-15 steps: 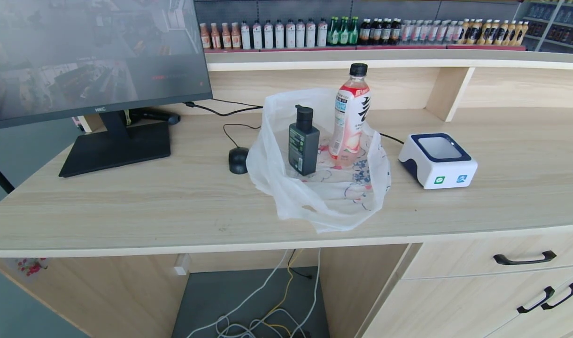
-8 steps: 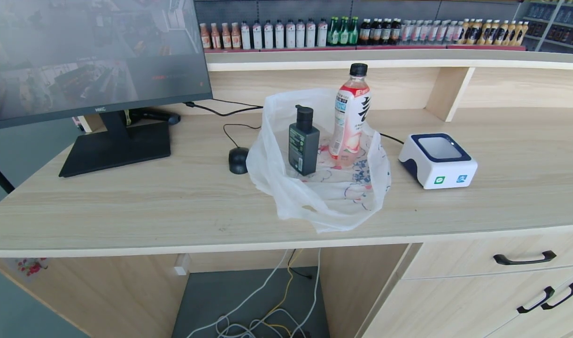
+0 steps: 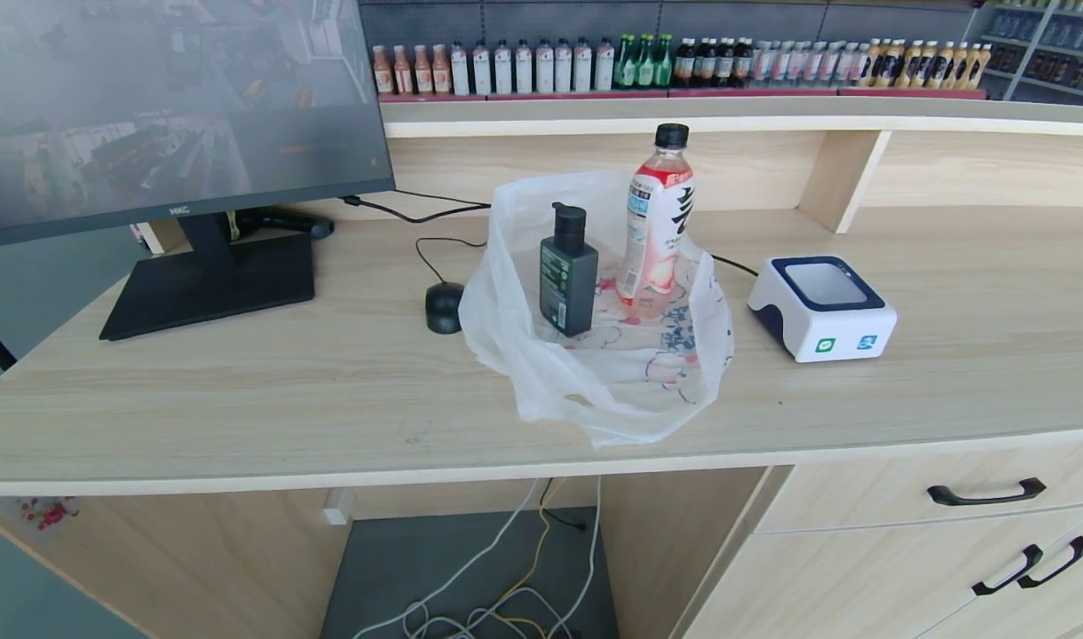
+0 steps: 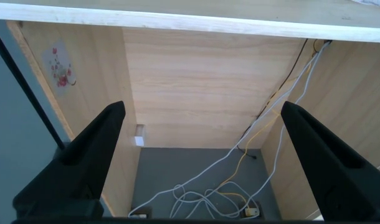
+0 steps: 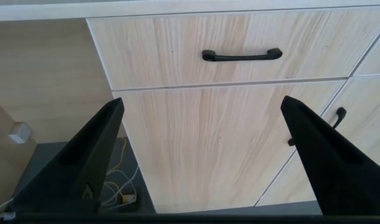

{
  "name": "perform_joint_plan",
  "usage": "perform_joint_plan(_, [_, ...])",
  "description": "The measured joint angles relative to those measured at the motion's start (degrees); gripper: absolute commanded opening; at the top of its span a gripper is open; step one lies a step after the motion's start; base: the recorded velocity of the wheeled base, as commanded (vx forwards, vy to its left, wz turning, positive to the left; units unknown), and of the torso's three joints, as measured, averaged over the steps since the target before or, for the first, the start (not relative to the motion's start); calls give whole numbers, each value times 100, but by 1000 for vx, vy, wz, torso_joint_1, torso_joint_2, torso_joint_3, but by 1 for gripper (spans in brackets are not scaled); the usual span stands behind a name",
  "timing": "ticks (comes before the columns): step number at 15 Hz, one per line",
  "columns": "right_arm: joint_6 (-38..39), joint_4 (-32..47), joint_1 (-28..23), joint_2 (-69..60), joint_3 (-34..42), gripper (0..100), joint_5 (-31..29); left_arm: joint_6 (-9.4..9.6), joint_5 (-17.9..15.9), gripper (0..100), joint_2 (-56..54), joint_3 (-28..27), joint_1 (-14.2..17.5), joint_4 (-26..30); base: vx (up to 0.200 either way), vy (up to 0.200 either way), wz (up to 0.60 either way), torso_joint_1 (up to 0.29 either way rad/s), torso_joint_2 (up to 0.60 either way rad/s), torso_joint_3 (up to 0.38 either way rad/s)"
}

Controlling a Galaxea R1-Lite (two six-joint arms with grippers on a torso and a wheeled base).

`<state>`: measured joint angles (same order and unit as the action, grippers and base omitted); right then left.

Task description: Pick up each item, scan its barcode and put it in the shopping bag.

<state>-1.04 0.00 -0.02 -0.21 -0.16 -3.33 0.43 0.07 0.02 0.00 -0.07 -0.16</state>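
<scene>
A white plastic shopping bag [image 3: 612,373] lies spread open on the wooden counter [image 3: 240,390]. Inside it stand a dark pump bottle [image 3: 566,273] and a tall pink drink bottle [image 3: 655,224] with a black cap, both upright. To the bag's right sits the white and blue barcode scanner [image 3: 820,308]. My left gripper [image 4: 202,168] is open below the counter's edge, facing the leg space with its cables. My right gripper [image 5: 202,168] is open too, low in front of the drawer fronts [image 5: 240,87]. Neither holds anything.
A monitor [image 3: 169,106] on a black stand [image 3: 209,284] fills the counter's left. A black mouse [image 3: 443,306] lies left of the bag. A raised ledge [image 3: 728,111] runs along the back, with shelves of bottles behind. Drawers with black handles [image 3: 985,493] are at lower right.
The whole head view has shifted slightly, so the camera moved. The bag, both bottles and the scanner stand as before.
</scene>
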Motion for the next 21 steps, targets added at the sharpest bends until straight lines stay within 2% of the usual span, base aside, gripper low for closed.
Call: perform_joint_plan(21, [150, -10, 10, 7, 6, 100, 0, -50, 0, 100, 0, 0, 7, 0, 0, -200, 0, 3, 2, 2])
